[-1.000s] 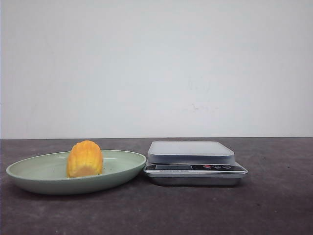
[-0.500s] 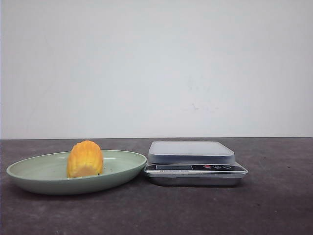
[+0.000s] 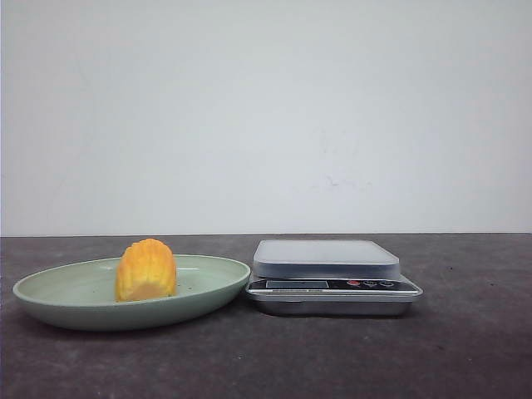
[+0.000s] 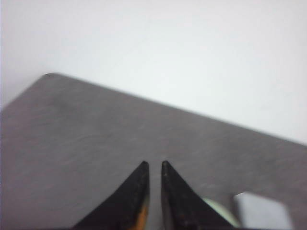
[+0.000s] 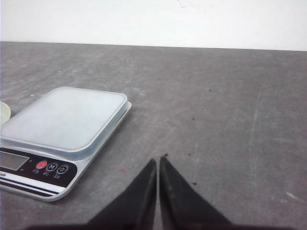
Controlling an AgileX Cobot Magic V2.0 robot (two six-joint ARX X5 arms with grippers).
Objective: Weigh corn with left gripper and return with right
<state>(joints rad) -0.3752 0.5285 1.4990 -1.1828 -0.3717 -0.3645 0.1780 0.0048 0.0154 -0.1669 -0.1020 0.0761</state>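
Observation:
The corn point(image 3: 146, 269), a short yellow-orange cob piece, stands on the pale green plate point(image 3: 58, 303) at the left. The scale point(image 3: 326, 258) sits just right of the plate with nothing on its platform; it also shows in the right wrist view point(image 5: 67, 117). Neither gripper shows in the front view. My left gripper point(image 4: 153, 164) hangs over bare table, jaws a narrow gap apart and empty; the view is blurred. The plate's edge point(image 4: 219, 211) and the scale point(image 4: 261, 213) show beside its fingers. My right gripper point(image 5: 158, 159) is shut and empty over the table, right of the scale.
The dark grey table top point(image 3: 465, 349) ends at a white wall behind. A sliver of the plate point(image 5: 4, 112) shows beside the scale in the right wrist view. The table's far corner point(image 4: 48, 76) shows in the left wrist view.

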